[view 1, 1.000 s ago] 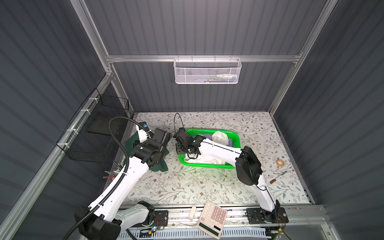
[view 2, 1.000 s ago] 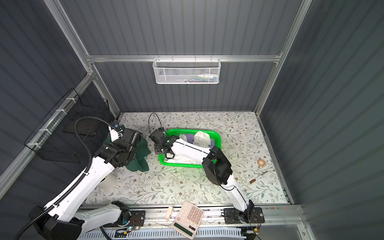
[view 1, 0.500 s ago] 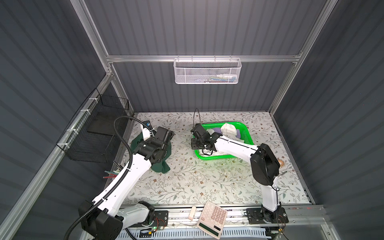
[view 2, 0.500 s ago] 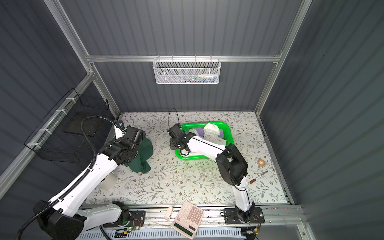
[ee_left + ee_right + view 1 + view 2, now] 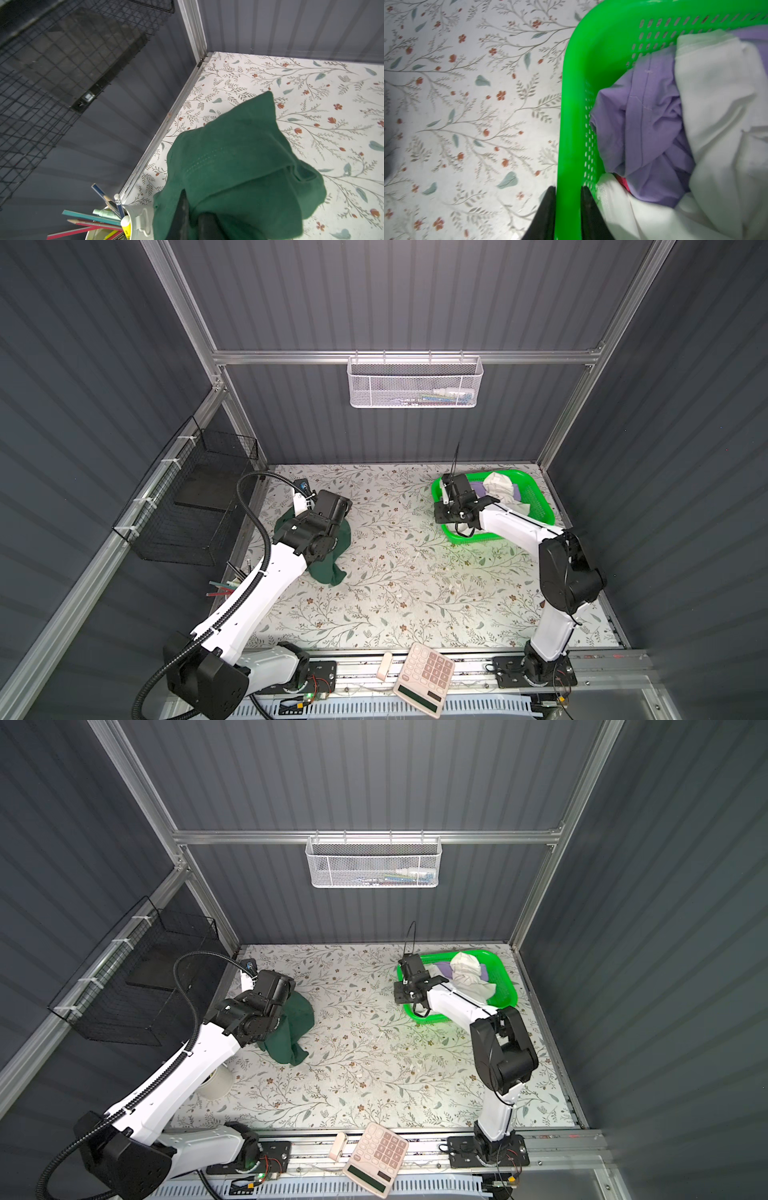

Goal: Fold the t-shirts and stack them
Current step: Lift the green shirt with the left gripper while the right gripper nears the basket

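Left arm: stretched from the front rail toward the left rear of the floral-patterned table (image 5: 395,593), wrist tipped down over cloth. Left end effector (image 5: 194,223): pressed together, pinching a fold of the large dark green cotton t-shirt (image 5: 239,166); hidden beneath the wrist in both top views. Dark green t-shirt (image 5: 334,564) drooping from the fingers into a bunched heap on the table's left side, well apart from the basket.

Right arm: elbow raised high at the right, forearm running back and leftward. Right end effector (image 5: 568,216): astride the rim of the bright green plastic mesh basket (image 5: 571,104), one black finger (image 5: 548,214) outside, its partner inside, both tight against the plastic, clamped on it. Basket (image 5: 538,495) at the table's right rear corner.

Counted: dark green shirts, one, on the table. In the basket: lavender t-shirt (image 5: 650,124), one; white t-shirt (image 5: 716,104), at least one, separate garments not tellable; sliver of pink cloth (image 5: 623,182) underneath.

Around: white wire mesh basket (image 5: 413,383) hung on the back rail; black wire basket (image 5: 195,497) on the left wall; pale cup of coloured pencils (image 5: 108,224) at the table's left edge, just beside the green shirt; cream calculator (image 5: 424,682) on the front rail.

In the way: left wrist and forearm covering the near part of the green shirt in both top views; right forearm crossing the basket's near-left corner, hiding cloth there.
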### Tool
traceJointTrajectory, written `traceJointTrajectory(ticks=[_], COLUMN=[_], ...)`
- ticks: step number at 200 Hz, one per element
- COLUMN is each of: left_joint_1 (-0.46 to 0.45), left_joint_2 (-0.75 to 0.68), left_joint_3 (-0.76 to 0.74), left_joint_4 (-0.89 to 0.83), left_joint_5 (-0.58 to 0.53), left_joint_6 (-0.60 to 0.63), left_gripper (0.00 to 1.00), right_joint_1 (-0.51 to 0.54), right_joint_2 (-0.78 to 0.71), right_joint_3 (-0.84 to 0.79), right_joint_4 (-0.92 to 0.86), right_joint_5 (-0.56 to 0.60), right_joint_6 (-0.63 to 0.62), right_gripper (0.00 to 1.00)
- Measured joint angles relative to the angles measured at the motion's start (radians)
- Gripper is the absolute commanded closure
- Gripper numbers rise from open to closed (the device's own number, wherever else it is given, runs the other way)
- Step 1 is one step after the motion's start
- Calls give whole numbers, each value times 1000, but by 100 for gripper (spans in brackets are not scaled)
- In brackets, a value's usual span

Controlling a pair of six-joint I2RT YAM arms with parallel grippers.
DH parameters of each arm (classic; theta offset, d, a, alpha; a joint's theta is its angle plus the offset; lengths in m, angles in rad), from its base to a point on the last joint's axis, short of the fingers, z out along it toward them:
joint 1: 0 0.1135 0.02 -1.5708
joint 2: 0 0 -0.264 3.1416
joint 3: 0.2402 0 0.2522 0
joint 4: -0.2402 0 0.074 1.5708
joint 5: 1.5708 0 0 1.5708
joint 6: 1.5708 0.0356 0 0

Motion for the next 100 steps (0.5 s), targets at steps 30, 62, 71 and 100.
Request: traceJointTrajectory(ticks=[30,62,71,100], left_joint_1=[-12,-26,-33,-55], left_joint_2=[4,36,43,55], left_joint_3=[13,60,70,90], left_joint_4=[27,41,43,45], left_joint_5=[34,49,51,56], left_joint_6=[31,49,52,53], left_gripper=[100,100,100,100], right_joint_1=[-89,-157,-170,-195], right_joint_2=[68,158,183,267], right_joint_3=[85,212,255,396], right_joint_4=[2,-26,-50,-123], right_joint_5=[-43,-101,-116,-154], right_joint_6=[-88,-132,-148,-222], right_gripper=[77,77,76,77])
